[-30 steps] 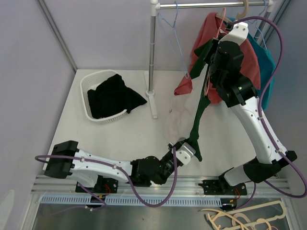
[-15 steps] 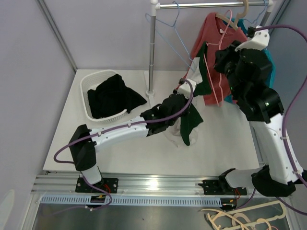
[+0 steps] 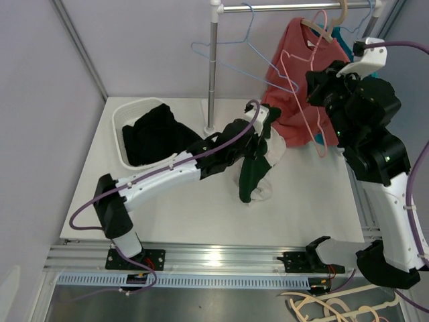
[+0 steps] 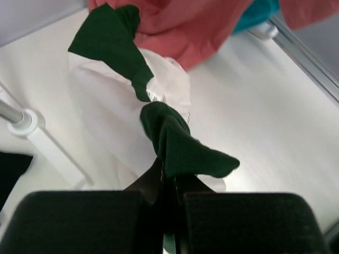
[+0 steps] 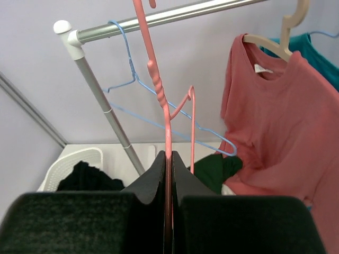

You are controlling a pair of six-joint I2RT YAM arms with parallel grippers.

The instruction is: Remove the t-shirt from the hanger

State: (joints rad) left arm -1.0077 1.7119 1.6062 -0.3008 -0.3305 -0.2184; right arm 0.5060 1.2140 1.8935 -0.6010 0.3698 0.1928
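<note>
Basically white table [image 3: 188, 215], grey walls [image 3: 147, 47]; right of rack pole [image 3: 212, 74], crumpled green t-shirt [image 3: 251, 176] pinched tight in L gripper [image 4: 168, 182]; R gripper [image 5: 168, 165] clamps pink hanger [image 5: 159, 90].

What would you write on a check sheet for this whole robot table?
Surface: white table.
Job's things: green t-shirt is off the pink hanger.
Clutter: basket holding a black garment.
Grippers: left gripper shut on the green t-shirt; right gripper shut on the pink hanger.
Cables: purple cables loop along both arms; snags: nothing seen.
Surroundings: rail with a red t-shirt, teal shirt and blue hanger.
</note>
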